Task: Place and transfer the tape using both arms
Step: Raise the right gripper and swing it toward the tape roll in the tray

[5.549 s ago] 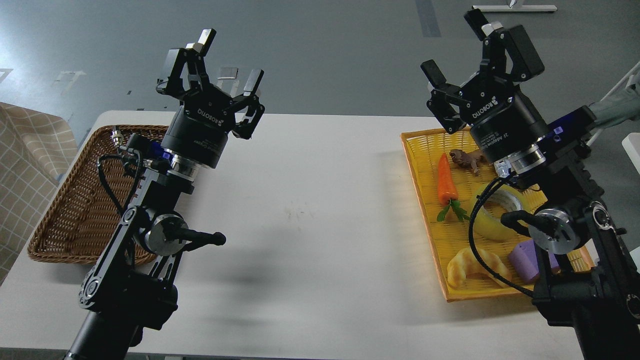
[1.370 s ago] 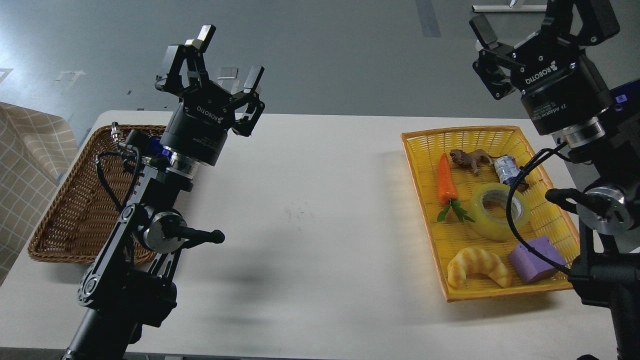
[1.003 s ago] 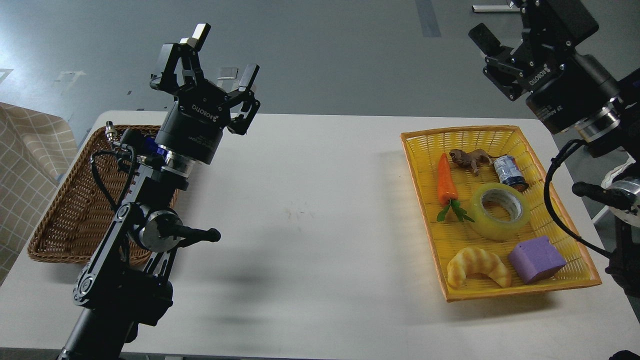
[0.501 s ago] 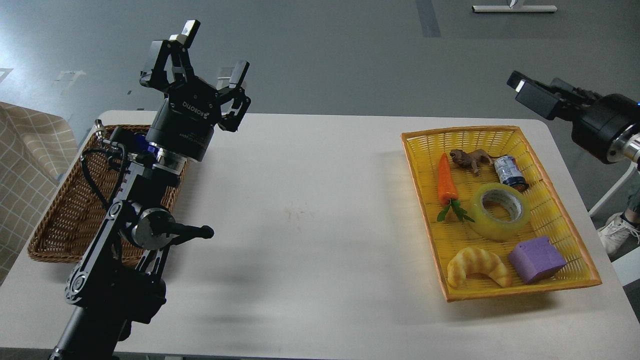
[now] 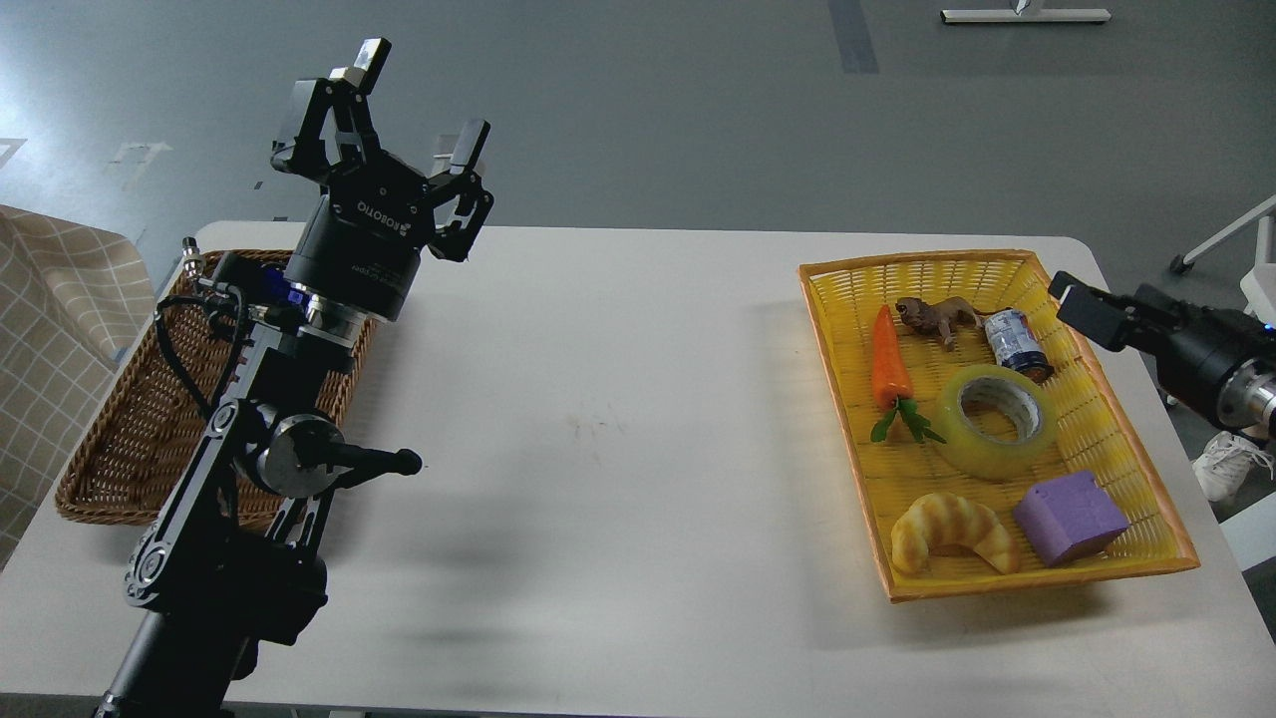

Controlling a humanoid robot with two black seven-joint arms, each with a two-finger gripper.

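Two grippers, both empty: our left gripper (image 5: 404,120) upper left, fingers spread; right gripper (image 5: 1087,309) edge-on, can't tell. Tape (image 5: 994,421) sits flat in the yellow basket (image 5: 1146,479), probably awaiting pickup.

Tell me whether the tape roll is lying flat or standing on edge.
Flat. The translucent yellowish tape roll lies in the yellow woven basket with its grey-white core hole facing up.

Two black robot arms, one left gripper (image 5: 404,118) and one right gripper (image 5: 1087,309). Two baskets on one white table (image 5: 618,419): one brown wicker basket (image 5: 120,419) and one yellow basket (image 5: 1116,439). The yellow one holds six things: one tape roll (image 5: 994,423), one carrot (image 5: 890,367), one toy lion (image 5: 934,316), one small can (image 5: 1015,342), one croissant (image 5: 954,532), one purple block (image 5: 1072,517).
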